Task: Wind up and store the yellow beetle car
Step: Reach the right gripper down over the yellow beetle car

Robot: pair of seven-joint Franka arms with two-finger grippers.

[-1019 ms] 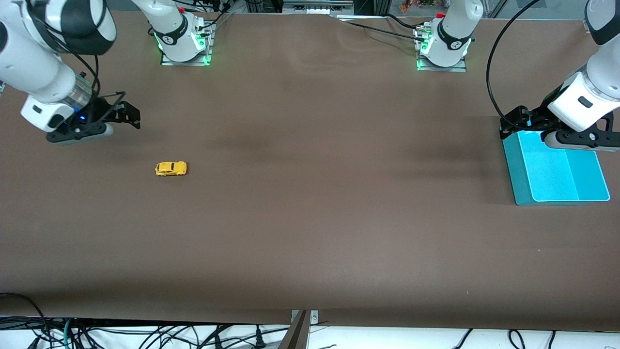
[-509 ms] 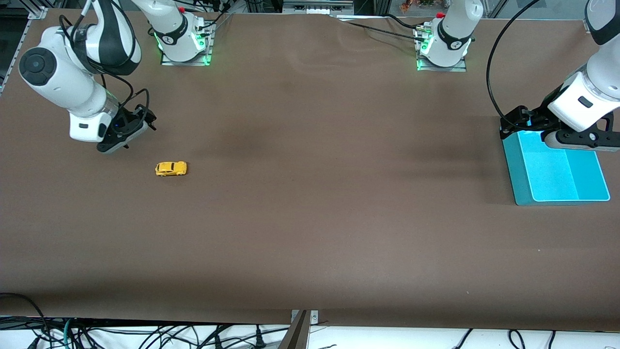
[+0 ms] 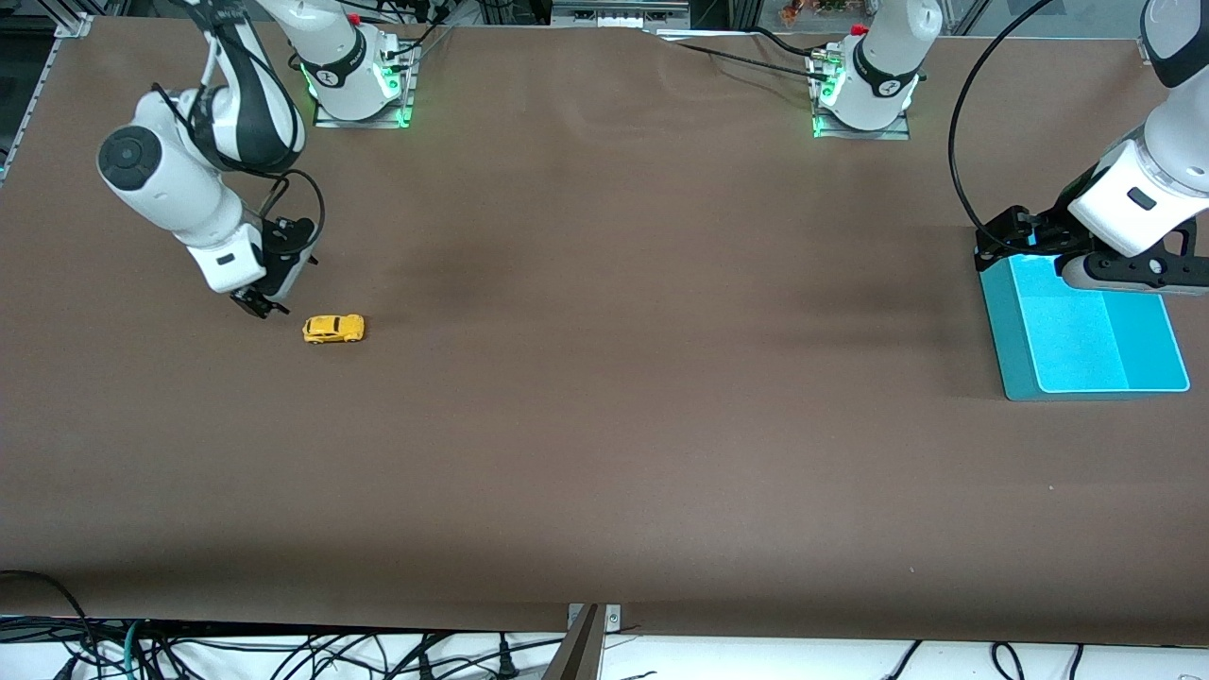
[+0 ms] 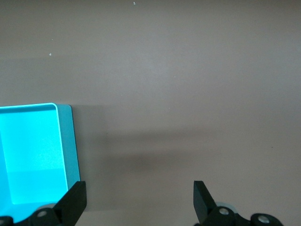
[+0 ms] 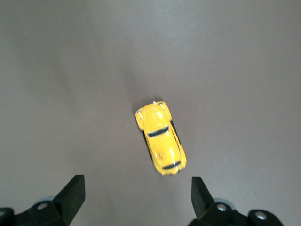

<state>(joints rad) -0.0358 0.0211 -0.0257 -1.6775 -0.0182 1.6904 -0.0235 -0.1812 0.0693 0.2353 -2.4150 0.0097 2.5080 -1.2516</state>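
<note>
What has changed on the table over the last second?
The right gripper has swung in from the table's edge and come down beside the toy car, fingers open, touching nothing. The car sits where it was. The left gripper waits, open, over the blue tray, as before.

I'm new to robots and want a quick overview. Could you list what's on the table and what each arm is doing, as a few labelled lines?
car: upright on the table, toward the right arm's end, untouched
bin: teal, empty, at the left arm's end
right gripper: jaws open, over the table beside the car
left gripper: jaws open, waiting over the bin's edge
</note>
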